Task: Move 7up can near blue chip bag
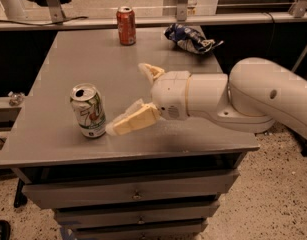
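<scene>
Grey tabletop bears silver-green 7up can (upright), pincer agape beside.

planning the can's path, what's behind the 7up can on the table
Bare table lies behind the 7up can, then the red can at the far edge. The strip right behind its body is hidden. The gripper is open, close beside it.

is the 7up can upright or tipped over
Upright: the 7up can stands on its base. The gripper, open, is just beside it.
</scene>
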You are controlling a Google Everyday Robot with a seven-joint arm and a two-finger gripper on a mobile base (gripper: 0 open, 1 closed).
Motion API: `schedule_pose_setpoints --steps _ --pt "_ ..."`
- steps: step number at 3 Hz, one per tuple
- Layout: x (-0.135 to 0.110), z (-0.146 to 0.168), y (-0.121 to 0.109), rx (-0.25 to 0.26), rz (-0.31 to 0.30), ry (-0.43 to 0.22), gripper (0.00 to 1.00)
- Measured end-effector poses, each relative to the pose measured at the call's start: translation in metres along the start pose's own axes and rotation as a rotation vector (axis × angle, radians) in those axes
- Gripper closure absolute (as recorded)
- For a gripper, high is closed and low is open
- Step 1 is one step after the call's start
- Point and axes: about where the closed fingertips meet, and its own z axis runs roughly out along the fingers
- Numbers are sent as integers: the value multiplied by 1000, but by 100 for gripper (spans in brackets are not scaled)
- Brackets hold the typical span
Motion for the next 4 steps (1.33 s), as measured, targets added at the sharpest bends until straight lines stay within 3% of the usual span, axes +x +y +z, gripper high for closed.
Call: schedule_pose_setpoints --steps 1,2,4 --pt "-6 34 -5 -9 -8 -100 0" --pt "-5 57 1 -41 -1 -151 0" --pt "0 82 35 -150 8 -174 0"
